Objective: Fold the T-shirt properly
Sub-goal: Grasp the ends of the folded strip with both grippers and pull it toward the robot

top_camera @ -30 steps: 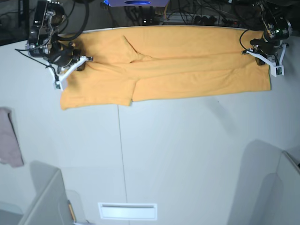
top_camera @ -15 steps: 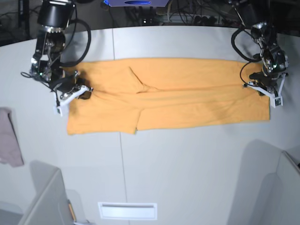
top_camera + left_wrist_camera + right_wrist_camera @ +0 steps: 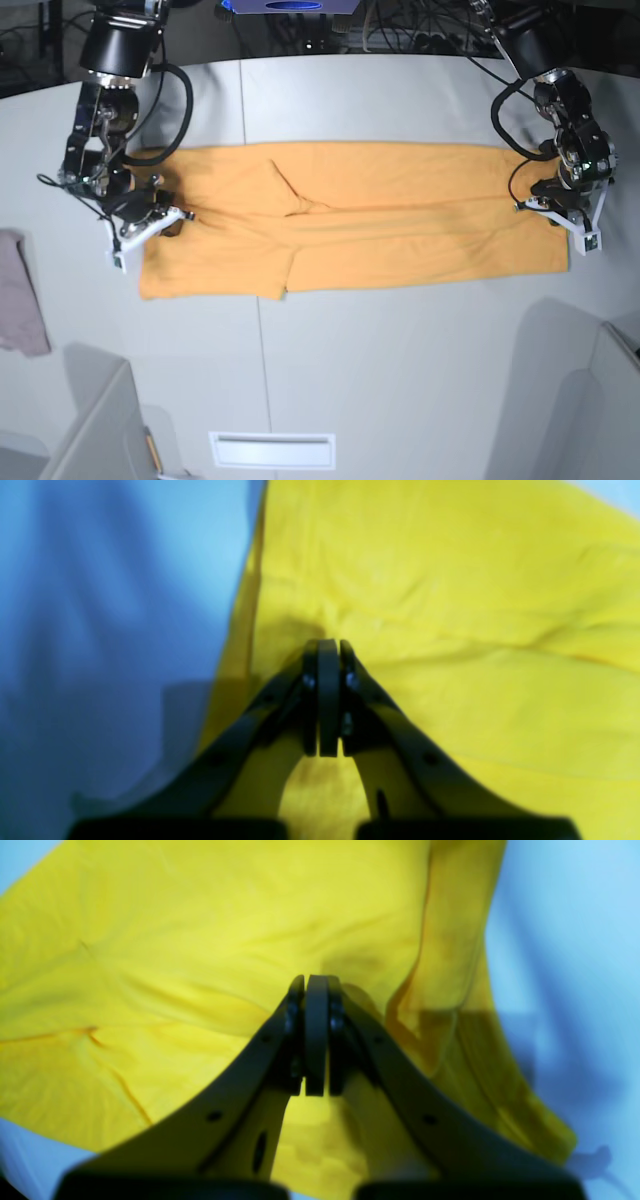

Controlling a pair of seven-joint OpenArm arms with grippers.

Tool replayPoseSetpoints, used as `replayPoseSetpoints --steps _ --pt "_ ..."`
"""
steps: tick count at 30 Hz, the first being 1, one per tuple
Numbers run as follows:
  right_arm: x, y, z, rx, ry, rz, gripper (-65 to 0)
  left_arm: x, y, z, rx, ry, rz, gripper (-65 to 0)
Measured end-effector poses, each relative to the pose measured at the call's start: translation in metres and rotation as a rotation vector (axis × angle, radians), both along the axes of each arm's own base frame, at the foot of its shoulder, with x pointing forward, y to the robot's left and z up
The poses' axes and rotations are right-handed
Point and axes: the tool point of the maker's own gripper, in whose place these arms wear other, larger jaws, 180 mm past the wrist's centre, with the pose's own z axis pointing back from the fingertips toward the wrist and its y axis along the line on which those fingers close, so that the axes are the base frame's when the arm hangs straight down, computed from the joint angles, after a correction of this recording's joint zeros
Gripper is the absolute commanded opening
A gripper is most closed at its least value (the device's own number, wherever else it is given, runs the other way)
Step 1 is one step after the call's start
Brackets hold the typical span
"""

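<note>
The orange-yellow T-shirt [image 3: 380,215] lies as a long flat band across the far half of the white table [image 3: 400,360], with one sleeve folded in near the left. At the shirt's right end, my left gripper [image 3: 550,205] is shut on the fabric. My right gripper [image 3: 168,215] is shut on the shirt's left end. In the left wrist view the closed jaws of the left gripper [image 3: 327,645] pinch puckered T-shirt [image 3: 450,605] cloth. The right wrist view shows the right gripper [image 3: 316,980] pinching the T-shirt [image 3: 175,940] beside a folded hem.
A small pinkish cloth [image 3: 18,295] hangs at the table's left edge. Grey bins stand at the near left [image 3: 100,430] and near right [image 3: 600,400]. A white slotted plate [image 3: 272,450] sits near the front edge. Cables crowd the back.
Both grippers have drawn the T-shirt from the table's far edge toward the near side, keeping it stretched flat. The shirt now lies well inside the table.
</note>
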Motion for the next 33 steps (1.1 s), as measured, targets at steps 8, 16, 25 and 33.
replayPoseSetpoints --steps 8,16,25,33 --pt "0.009 0.019 0.057 0.056 -0.181 0.026 -65.0 0.003 -0.012 0.047 -0.045 -0.163 -0.061 -65.0" --pt "-0.017 0.002 0.066 0.127 -0.206 -0.046 -65.0 -0.026 0.024 0.057 -0.088 -0.185 -0.004 -65.0" --pt "-0.024 0.004 0.059 0.131 -0.179 -0.041 -65.0 -0.038 0.058 0.039 -0.111 -0.138 0.078 0.0" --pt "-0.023 0.004 0.059 0.129 -0.180 -0.041 -65.0 -0.022 0.046 0.008 -0.196 -0.084 -0.046 0.0"
